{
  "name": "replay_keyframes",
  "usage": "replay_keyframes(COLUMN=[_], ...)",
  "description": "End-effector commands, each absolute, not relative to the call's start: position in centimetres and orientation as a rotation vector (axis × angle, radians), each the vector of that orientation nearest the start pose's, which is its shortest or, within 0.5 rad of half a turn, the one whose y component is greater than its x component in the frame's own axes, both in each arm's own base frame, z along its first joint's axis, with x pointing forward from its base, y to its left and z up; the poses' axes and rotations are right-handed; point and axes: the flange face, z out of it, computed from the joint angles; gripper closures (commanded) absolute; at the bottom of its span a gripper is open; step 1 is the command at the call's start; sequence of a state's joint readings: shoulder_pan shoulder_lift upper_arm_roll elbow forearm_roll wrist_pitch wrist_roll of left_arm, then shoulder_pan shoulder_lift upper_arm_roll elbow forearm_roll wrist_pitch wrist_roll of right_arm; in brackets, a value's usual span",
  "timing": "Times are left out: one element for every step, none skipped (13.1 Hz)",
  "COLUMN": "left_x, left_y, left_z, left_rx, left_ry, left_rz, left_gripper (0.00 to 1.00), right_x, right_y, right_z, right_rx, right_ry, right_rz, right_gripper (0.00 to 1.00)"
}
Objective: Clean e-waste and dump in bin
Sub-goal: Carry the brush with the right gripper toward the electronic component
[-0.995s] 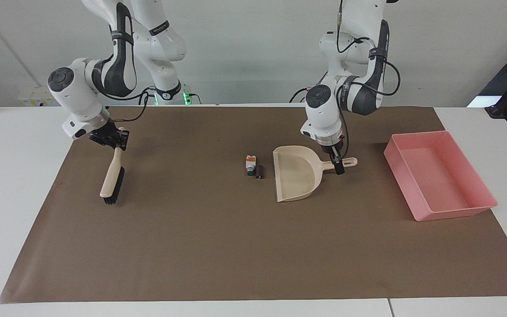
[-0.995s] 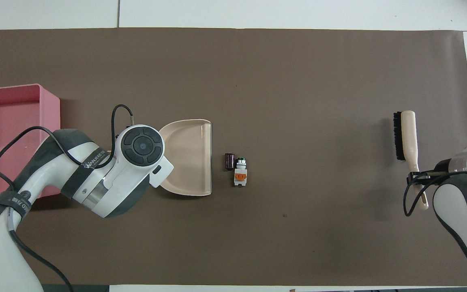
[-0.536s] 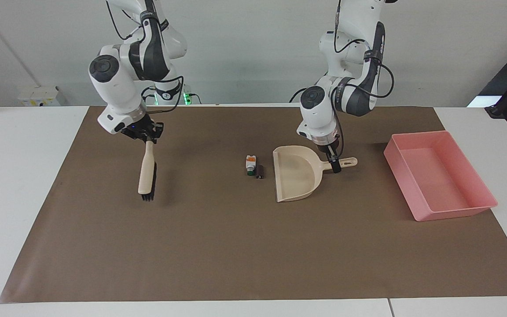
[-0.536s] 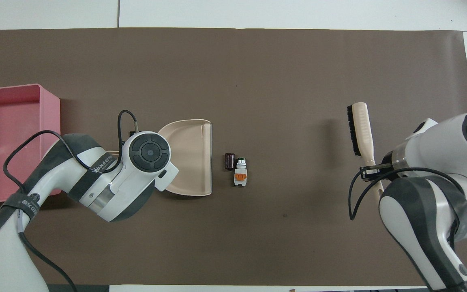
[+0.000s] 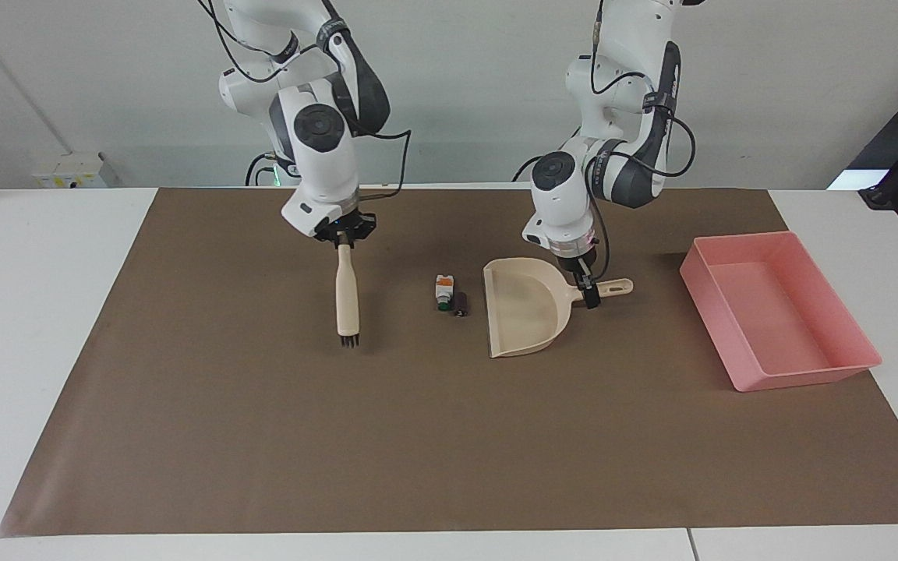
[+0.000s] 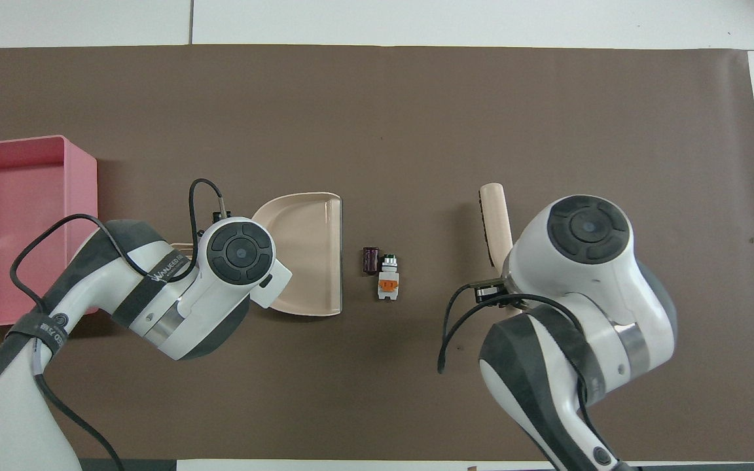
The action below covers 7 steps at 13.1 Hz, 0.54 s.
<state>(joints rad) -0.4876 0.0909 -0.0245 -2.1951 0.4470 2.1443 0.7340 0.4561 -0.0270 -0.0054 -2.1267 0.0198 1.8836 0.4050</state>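
The two e-waste bits, a white block (image 5: 443, 291) and a dark cylinder (image 5: 461, 303), sit touching on the mat just off the dustpan's (image 5: 523, 308) open edge. Right gripper (image 5: 344, 238) is clamped on the brush (image 5: 348, 300), hanging beside them. Left gripper (image 5: 591, 296) is down at the dustpan handle, can't tell its grip. Pink bin (image 5: 846, 366) sits at the left arm's end.

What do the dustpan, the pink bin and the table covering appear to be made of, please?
The dustpan looks like moulded beige plastic: smooth, one-piece, with a soft sheen. The pink bin also looks plastic, with thin, even, sloped walls and uniform colour. The brown covering seems to be matte paper or thin sheet, lying flat with faint creases; which, I cannot tell.
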Motion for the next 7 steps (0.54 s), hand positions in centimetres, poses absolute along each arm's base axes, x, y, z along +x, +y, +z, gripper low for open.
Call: replay_keyframes(left_x=[46.3, 46.5, 46.4, 46.4, 46.5, 46.8, 47.1], left_y=[-24.0, -24.1, -24.1, -24.1, -24.1, -24.0, -23.8], left_z=[33.8, 33.9, 33.9, 33.9, 34.0, 34.6, 35.4], left_rx=[-2.026, -2.023, -2.021, -2.02, -2.021, -2.025, -2.027], left_ry=[1.917, 1.919, 1.92, 1.92, 1.92, 1.912, 1.899], left_rz=[0.222, 0.218, 0.222, 0.222, 0.222, 0.21, 0.231], left_gripper=[0.61, 0.73, 0.81, 0.88, 0.94, 1.0, 1.0], right_x=[46.3, 45.9, 45.1, 44.3, 43.6, 43.5, 43.2], right_y=[24.6, 25.4, 27.4, 29.4, 30.8, 31.2, 32.1], right_z=[40.8, 40.8, 40.6, 39.4, 38.1, 37.4, 36.7], right_rx=[-3.163, -3.156, -3.143, -3.159, -3.174, -3.187, -3.194], right_ry=[0.046, 0.08, 0.086, 0.067, 0.068, 0.058, 0.037], right_rz=[0.373, 0.37, 0.389, 0.416, 0.437, 0.459, 0.473], right_gripper=[1.0, 1.0, 1.0, 1.0, 1.0, 1.0, 1.0])
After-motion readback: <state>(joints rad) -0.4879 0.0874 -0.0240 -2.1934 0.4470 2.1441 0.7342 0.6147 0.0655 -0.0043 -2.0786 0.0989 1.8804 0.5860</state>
